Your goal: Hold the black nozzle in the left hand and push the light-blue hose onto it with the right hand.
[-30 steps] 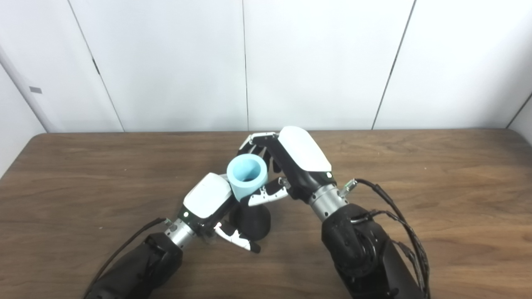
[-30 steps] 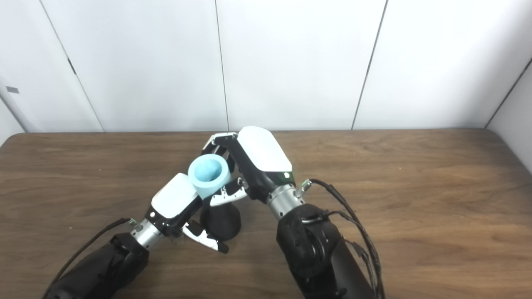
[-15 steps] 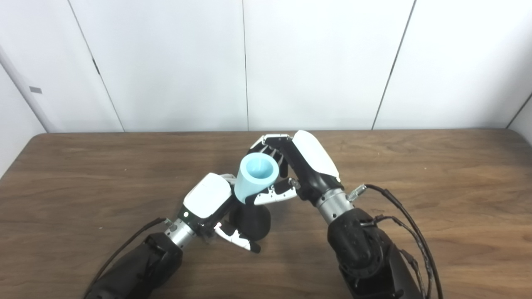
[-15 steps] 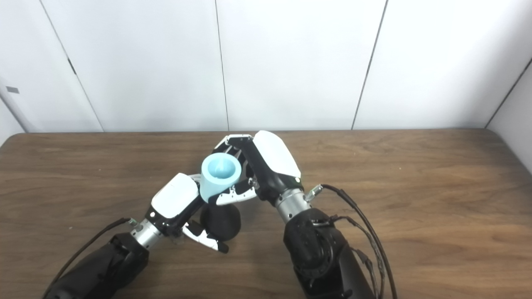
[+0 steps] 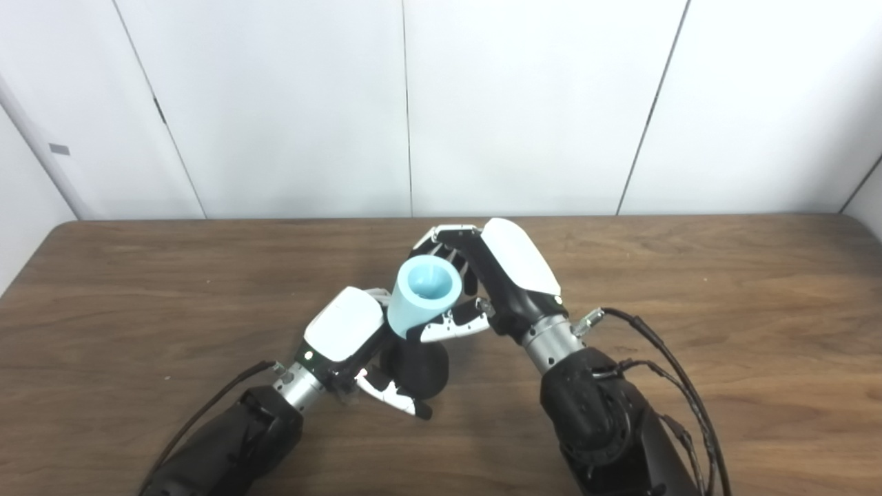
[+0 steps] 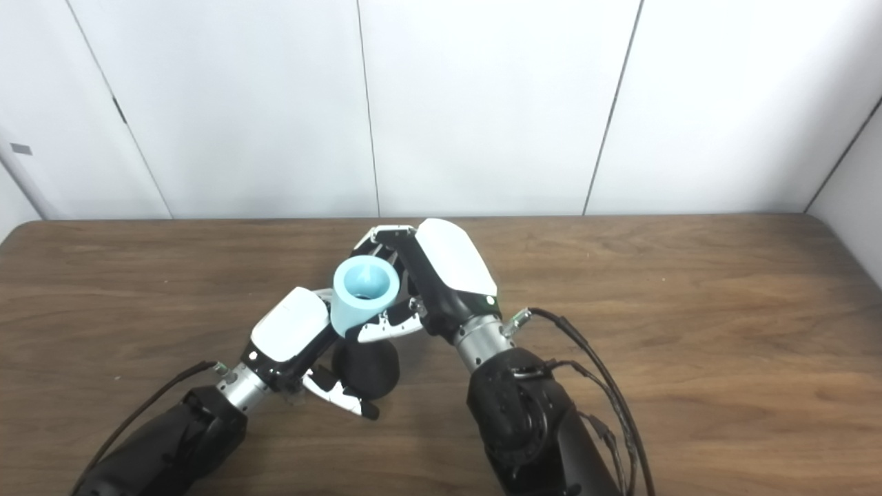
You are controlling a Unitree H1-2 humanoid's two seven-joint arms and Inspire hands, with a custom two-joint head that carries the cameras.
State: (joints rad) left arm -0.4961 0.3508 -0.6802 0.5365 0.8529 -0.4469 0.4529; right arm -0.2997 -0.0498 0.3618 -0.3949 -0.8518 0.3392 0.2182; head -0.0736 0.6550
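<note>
Left hand (image 5: 344, 332) grips the black nozzle (image 5: 415, 368) on the table (image 5: 138, 289), right hand (image 5: 506, 275) clasping the light-blue hose (image 5: 422, 297) atop it.

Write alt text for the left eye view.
Two robot hands meet over a wooden table: the right hand holds a light-blue hose upright, its open end up, above a black nozzle gripped by the left hand. White wall panels stand behind.

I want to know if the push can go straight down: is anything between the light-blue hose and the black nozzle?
Nothing visible. The light-blue hose, gripped by the right hand, sits directly atop the black cone-shaped nozzle that the left hand holds on the wooden table; the joint itself is hidden.
</note>
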